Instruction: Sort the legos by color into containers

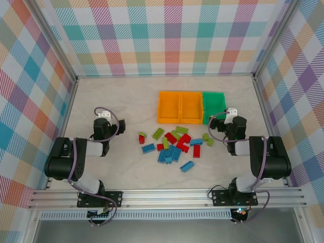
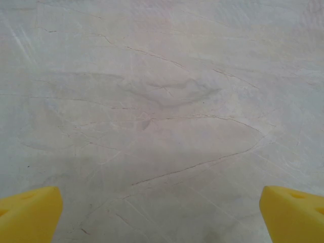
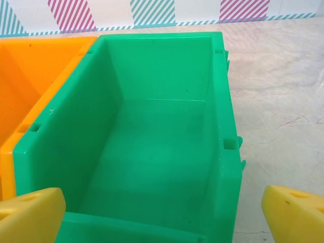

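- About twenty small studded plastic legos (image 1: 172,144) in blue, red and olive green lie loose on a pale, marble-patterned table (image 1: 116,172), in the middle between the two arms.
- The legos are short rectangular bricks, lying at mixed angles, several touching. Red ones cluster at the centre, and one blue brick (image 1: 187,166) lies nearest the arms.
- Three open-topped rectangular plastic containers stand in a row, sides touching, just beyond the legos: a left orange bin (image 1: 169,107), a middle orange bin (image 1: 191,107) and a bright green bin (image 1: 215,105) on the right.
- From the right wrist, the green bin (image 3: 152,66) looks glossy, with smooth sloping inner walls and small notches in its rim. An orange bin (image 3: 30,76) presses against its left side.
- The left gripper (image 1: 103,120) is left of the legos, well apart from them. Its yellow fingers (image 2: 28,215) are spread wide over bare table, holding nothing.
- The right gripper (image 3: 162,217) hangs over the near end of the green bin, yellow fingers (image 3: 296,215) spread wide and holding nothing.
- Pastel plaid walls (image 1: 167,35) enclose the table.
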Robot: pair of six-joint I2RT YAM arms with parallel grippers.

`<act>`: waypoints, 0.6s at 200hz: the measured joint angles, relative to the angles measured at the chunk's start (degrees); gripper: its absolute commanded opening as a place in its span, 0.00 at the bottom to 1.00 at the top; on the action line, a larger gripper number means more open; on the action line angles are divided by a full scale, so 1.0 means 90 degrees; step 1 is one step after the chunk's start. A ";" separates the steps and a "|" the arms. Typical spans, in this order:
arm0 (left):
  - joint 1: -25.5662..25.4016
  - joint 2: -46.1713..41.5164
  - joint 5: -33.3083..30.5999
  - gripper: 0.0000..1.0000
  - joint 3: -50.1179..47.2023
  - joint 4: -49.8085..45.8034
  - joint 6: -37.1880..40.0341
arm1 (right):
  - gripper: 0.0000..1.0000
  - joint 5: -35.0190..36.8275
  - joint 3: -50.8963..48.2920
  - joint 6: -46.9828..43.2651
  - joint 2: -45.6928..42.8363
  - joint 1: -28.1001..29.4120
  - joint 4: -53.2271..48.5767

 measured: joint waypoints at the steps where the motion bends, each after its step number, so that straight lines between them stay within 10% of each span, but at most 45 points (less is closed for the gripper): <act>1: 0.0000 0.0000 0.0000 1.00 0.0000 0.0000 0.0000 | 1.00 0.0002 0.0000 0.0000 0.0000 0.0000 0.0000; 120: 0.0000 0.0000 -0.0002 1.00 0.0000 0.0000 0.0000 | 1.00 0.0253 -0.0053 0.0245 0.0000 -0.0085 0.0087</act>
